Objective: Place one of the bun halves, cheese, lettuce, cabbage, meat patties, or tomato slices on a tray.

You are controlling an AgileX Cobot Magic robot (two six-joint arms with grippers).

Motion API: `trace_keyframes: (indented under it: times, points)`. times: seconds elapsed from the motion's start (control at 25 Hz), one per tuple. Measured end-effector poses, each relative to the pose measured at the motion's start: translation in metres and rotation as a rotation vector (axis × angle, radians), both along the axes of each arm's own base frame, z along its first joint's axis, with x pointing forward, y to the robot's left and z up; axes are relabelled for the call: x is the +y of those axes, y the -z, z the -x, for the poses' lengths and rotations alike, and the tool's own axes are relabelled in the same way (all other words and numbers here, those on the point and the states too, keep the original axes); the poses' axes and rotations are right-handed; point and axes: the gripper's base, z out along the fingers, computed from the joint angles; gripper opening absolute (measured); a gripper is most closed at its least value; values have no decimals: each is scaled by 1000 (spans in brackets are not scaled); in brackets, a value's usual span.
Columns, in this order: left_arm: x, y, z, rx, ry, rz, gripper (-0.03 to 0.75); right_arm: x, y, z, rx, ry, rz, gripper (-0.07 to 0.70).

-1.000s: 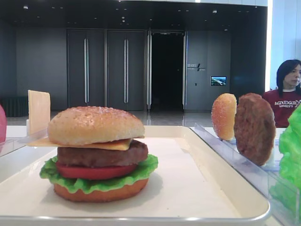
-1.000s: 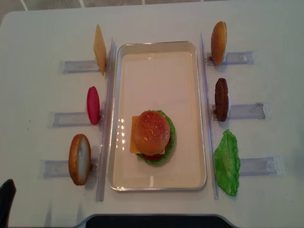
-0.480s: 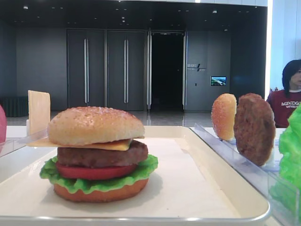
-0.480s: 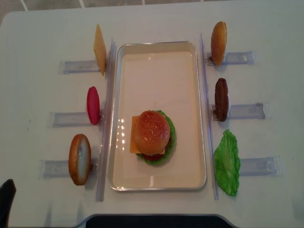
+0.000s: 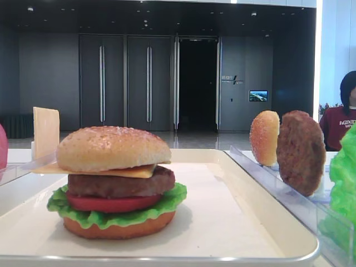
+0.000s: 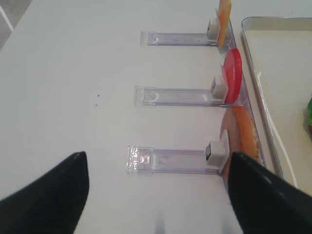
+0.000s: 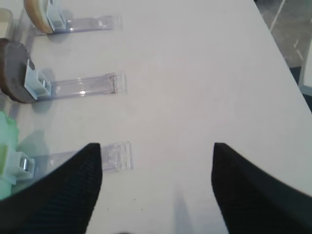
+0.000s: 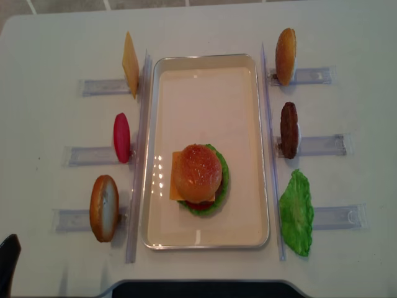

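One stacked burger [image 8: 200, 179] (on tray [image 8: 205, 239])

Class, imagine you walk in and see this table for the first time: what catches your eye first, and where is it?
A fully stacked toy burger sits in the near half of the white tray at the table's centre. Spare pieces stand upright in clear racks either side: a red tomato slice on the left, a dark patty and green lettuce on the right.

right fingers [image 7: 58, 195]: black, broad, finely ribbed texture | left fingers [image 6: 46, 195]: black, smooth, tapered
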Motion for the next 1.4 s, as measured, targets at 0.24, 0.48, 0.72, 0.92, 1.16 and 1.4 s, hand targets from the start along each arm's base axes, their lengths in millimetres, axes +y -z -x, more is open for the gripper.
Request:
trace_keyframes:
  times: [0.24, 0.48, 0.72, 0.92, 1.16, 1.4]
  points:
    - [0, 0, 0, 0, 0, 0, 692, 0, 0, 9, -60, 0, -1, 485]
    - [0, 0, 0, 0, 0, 0, 692, 0, 0, 13, -93, 0, -1, 485]
    - [0, 0, 0, 0, 0, 0, 692, 0, 1, 13, -92, 1, -2, 485]
    - [0, 0, 0, 0, 0, 0, 692, -2, 1, 13, -93, 30, -10, 485]
    - [0, 0, 0, 0, 0, 0, 692, -3, 0, 13, -94, 45, -13, 485]
    - [0, 0, 0, 0, 0, 0, 692, -3, 0, 13, -94, 47, -10, 485]
